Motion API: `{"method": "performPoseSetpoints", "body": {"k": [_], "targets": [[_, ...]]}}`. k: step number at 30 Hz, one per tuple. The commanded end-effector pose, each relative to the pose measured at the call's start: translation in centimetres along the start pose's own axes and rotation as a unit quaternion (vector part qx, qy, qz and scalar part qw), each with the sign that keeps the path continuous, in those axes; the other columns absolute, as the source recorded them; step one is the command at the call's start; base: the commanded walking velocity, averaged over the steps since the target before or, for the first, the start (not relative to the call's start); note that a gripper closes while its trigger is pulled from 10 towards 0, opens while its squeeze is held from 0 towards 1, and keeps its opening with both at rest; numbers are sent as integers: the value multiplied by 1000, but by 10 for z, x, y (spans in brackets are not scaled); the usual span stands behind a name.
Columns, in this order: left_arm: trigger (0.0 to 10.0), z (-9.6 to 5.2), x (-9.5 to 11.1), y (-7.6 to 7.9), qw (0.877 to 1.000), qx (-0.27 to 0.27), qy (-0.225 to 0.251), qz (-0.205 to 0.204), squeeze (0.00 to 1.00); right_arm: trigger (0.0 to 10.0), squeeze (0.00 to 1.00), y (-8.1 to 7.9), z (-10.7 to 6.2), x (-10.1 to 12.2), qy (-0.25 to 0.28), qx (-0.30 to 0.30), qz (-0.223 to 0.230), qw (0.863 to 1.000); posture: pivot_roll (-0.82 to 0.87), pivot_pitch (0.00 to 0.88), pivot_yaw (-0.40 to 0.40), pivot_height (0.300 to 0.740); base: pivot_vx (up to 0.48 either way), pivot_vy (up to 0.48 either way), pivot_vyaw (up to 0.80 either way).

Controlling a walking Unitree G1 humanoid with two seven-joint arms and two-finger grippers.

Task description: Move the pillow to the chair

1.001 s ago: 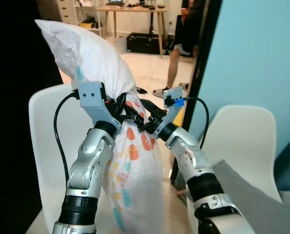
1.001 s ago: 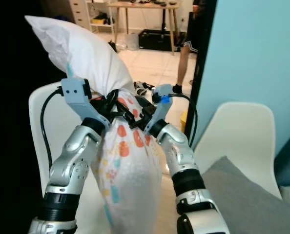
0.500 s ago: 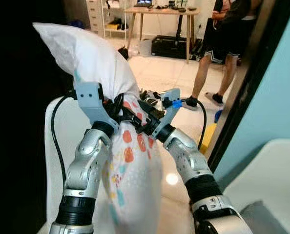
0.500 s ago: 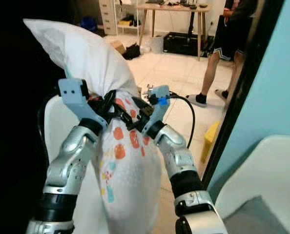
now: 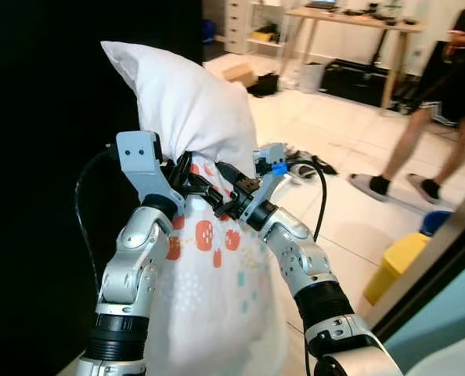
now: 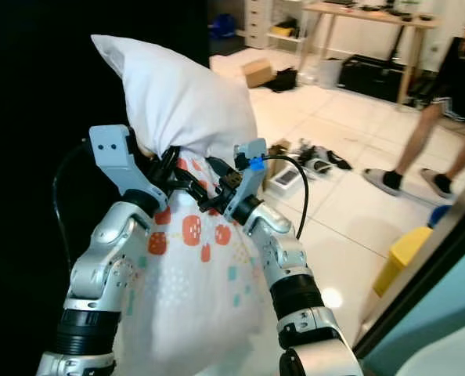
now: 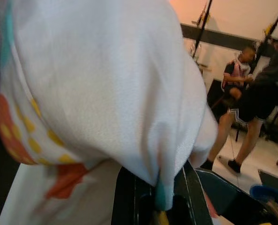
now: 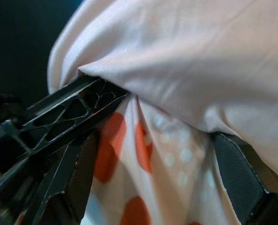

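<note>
Up in the air before the robot's chest hangs the pillow [image 5: 209,258], white with orange spots and small teal marks, carried by nothing but the two grippers. Its plain white top end [image 6: 178,98] rises to a point above them, and its patterned lower part sags down between the two silver arms. The cloth is bunched into a narrow waist where the grippers meet.

At that waist the left gripper [image 5: 195,185] comes in from the robot's left, its black fingers clamped on the gathered cloth. The left wrist view shows a fold of the pillow [image 7: 106,93] pinched into the gap between the fingers [image 7: 195,197].

From the other side the right gripper [image 5: 226,202] bites the same waist, just beside the left one, fingers closed on the pillow too. In the right wrist view the cloth [image 8: 186,84] spills over and between the fingers [image 8: 237,173], and the left gripper's latticed black finger [image 8: 69,117] lies close against it.

A black cable [image 5: 317,196] loops from the right wrist, another [image 5: 80,227] from the left.

Beyond the pillow lies a pale tiled floor [image 5: 350,219]. A yellow bin [image 5: 397,266] stands to the right, near a dark door edge. A person's legs [image 5: 420,133] cross the floor farther back, with a wooden table [image 5: 350,19] behind them. Blackness covers the left.
</note>
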State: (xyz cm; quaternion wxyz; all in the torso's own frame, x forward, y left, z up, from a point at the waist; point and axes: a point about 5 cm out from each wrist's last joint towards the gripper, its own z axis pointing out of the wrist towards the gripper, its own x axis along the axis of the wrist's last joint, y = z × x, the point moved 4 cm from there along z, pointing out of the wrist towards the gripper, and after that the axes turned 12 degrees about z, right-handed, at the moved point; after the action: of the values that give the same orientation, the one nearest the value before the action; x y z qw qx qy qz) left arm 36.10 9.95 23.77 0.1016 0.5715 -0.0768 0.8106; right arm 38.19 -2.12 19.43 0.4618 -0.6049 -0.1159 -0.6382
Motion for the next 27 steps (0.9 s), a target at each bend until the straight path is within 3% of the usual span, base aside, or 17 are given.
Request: {"method": "performPoseSetpoints", "body": {"k": [1, 2, 7, 10, 14, 16, 18, 24, 27], "targets": [[10000, 0, 0, 15, 999, -43, -1, -1, 0, 10000, 0, -1, 5, 1, -3, -7, -3, 1000, -55, 0, -15, 714, 0, 0, 0], [10000, -4, -6, 18, 998, -64, -10, -25, 0, 10000, 0, 1, 5, 0, -9, -16, -9, 1000, -56, 2, -13, 714, 0, 0, 0], [10000, -26, -44, 20, 989, -131, -67, -16, 0, 10000, 0, 9, 3, -6, -26, -42, -18, 999, -58, 6, -11, 714, 0, 0, 0], [10000, -29, -39, 20, 986, -155, -54, -29, 0, 10000, 0, 15, 3, -8, -37, -62, -19, 997, -57, 10, -12, 709, 0, 0, 0], [10000, -32, -7, 36, 972, -222, 11, -71, 0, 10000, 0, 20, 3, -5, -38, -76, -11, 996, -60, 11, -12, 694, 0, 0, 0], [10000, -32, -7, 36, 972, -222, 11, -71, 0, 10000, 0, 20, 3, -5, -38, -76, -11, 996, -60, 11, -12, 694, 0, 0, 0], [10000, -35, 0, 43, 965, -246, 27, -88, 0, 10000, 0, 21, 3, -5, -38, -79, -9, 996, -62, 12, -15, 694, 0, 0, 0], [10000, -45, 1, 57, 952, -284, 38, -112, 0, 10000, 0, 23, 2, -5, -40, -84, -10, 996, -63, 15, -18, 694, 0, 0, 0], [10000, -52, -10, 58, 951, -288, 22, -112, 0, 10000, 0, 23, 2, -5, -40, -86, -9, 995, -63, 17, -20, 694, 0, 0, 0]]}}
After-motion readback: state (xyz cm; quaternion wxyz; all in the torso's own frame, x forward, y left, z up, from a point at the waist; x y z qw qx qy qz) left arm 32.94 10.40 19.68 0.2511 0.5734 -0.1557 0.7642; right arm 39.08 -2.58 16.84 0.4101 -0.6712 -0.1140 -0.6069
